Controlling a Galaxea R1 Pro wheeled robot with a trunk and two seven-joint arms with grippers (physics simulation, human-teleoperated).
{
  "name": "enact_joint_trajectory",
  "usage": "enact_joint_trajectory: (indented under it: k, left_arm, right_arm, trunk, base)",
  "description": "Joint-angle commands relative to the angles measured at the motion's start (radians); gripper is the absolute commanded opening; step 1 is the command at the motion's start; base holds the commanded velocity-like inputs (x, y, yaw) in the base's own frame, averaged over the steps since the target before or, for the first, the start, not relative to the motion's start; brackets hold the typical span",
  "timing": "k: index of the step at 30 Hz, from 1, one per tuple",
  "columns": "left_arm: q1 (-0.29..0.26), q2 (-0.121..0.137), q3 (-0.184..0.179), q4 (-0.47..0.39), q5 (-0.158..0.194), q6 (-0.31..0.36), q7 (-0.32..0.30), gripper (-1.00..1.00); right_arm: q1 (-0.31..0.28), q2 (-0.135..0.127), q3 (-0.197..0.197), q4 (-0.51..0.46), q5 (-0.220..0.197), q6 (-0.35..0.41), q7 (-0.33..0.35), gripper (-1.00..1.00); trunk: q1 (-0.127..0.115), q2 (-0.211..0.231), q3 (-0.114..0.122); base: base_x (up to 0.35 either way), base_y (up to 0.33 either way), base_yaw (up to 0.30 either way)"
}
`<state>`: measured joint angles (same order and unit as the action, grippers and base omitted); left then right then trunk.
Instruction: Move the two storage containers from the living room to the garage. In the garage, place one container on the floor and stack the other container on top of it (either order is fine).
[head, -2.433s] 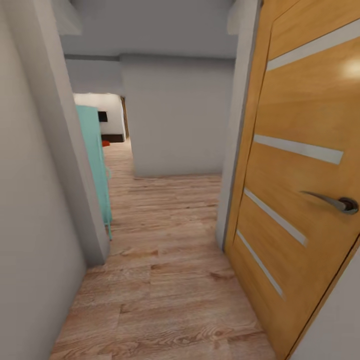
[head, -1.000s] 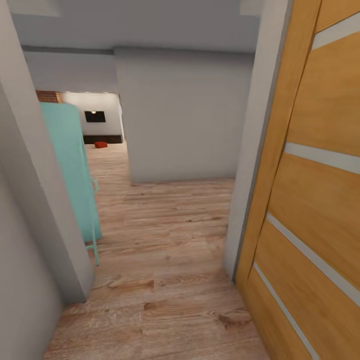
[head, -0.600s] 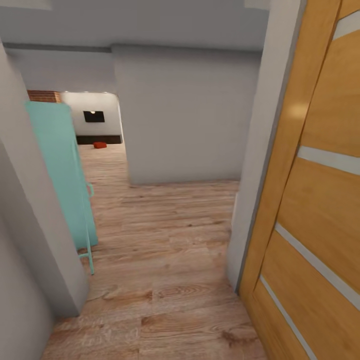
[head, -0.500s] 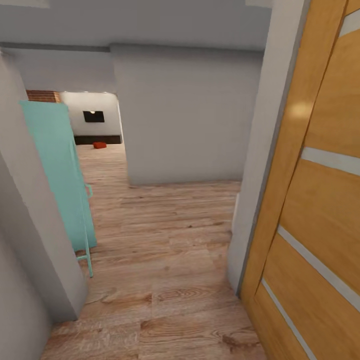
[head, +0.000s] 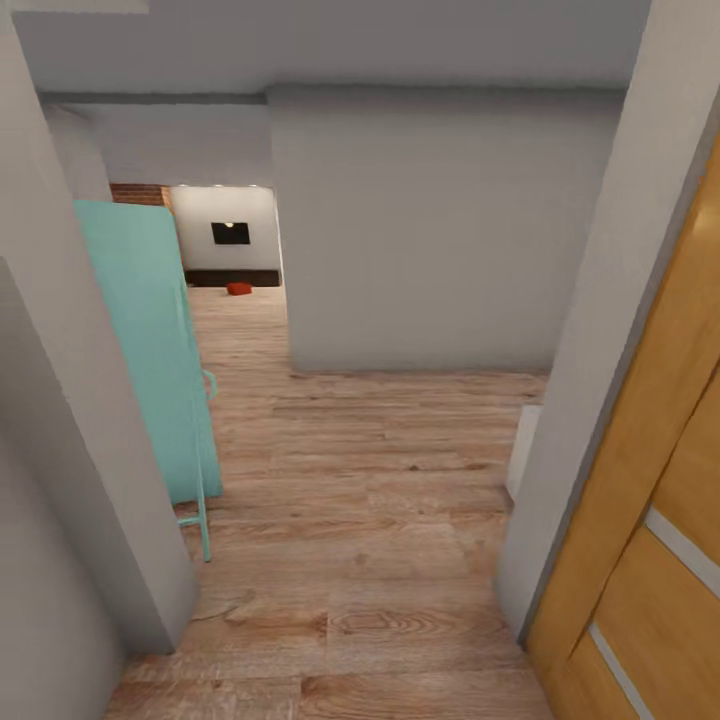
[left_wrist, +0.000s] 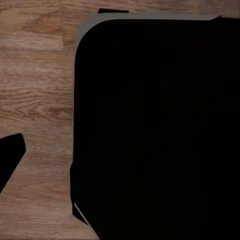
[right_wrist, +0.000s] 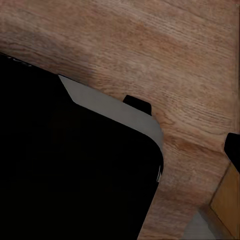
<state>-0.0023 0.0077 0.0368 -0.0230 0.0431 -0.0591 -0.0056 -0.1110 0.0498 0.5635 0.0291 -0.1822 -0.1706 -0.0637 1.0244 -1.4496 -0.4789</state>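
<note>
Light wood plank floor (head: 370, 480) with visible grain, plain grey-white walls (head: 420, 230), and an orange-brown wooden door (head: 650, 560) with pale stripes. There's a mint-teal panel (head: 150, 340), plus a tiny orange-red container (head: 238, 289) way back by some red brick (head: 140, 193).

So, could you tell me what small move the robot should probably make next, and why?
Probably roll forward and bear left, between the teal panel and the grey wall corner. A small orange-red container sits far down the wood floor by the dark cabinet, and nothing is being carried yet.
</note>
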Motion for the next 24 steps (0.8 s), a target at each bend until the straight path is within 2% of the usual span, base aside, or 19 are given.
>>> enact_joint_trajectory:
  k: [1, 24]
  left_arm:
    - [0.000, 0.000, 0.003, 0.000, 0.004, -0.002, -0.001, 1.00]
    - [0.000, 0.000, 0.003, 0.000, 0.004, -0.002, -0.001, 1.00]
  right_arm:
    - [-0.001, 0.000, 0.009, 0.003, -0.010, -0.006, -0.001, 1.00]
    - [-0.001, -0.004, 0.007, 0.003, -0.010, -0.007, -0.001, 1.00]
  trunk:
    - [0.001, 0.000, -0.001]
    - [0.001, 0.000, -0.001]
  base:
    - [0.322, 0.000, 0.175]
    - [0.322, 0.000, 0.012]
